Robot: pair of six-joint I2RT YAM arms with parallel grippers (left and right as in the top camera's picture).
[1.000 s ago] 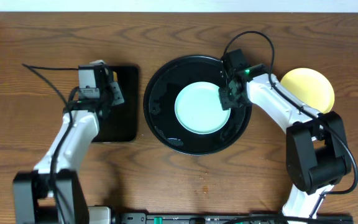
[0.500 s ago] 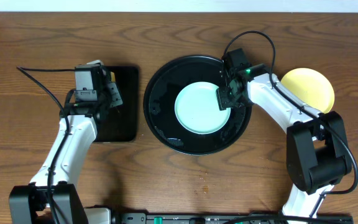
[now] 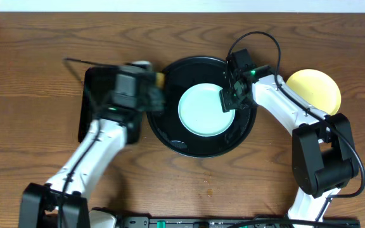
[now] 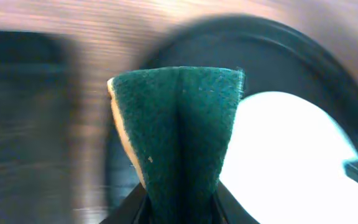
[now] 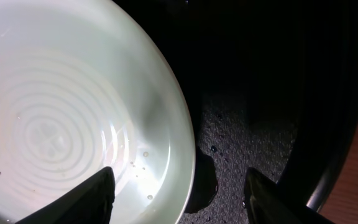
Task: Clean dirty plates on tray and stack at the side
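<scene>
The left gripper (image 3: 155,95), clamped on a folded green sponge (image 4: 179,137), has swung from the small tray (image 3: 90,104) to the left rim of the round tray (image 3: 170,136), while the right gripper (image 5: 179,190), now wider open and holding nothing, straddles the edge of the mint plate (image 3: 201,113) mid-tray.

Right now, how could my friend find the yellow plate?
Start at the big round black tray mid-table. Right of it, on bare wood, sits the yellow plate. The other plate is pale mint and lies inside the tray.

Robot lab: arms (image 3: 284,109) on wooden tabletop (image 3: 30,63)
</scene>
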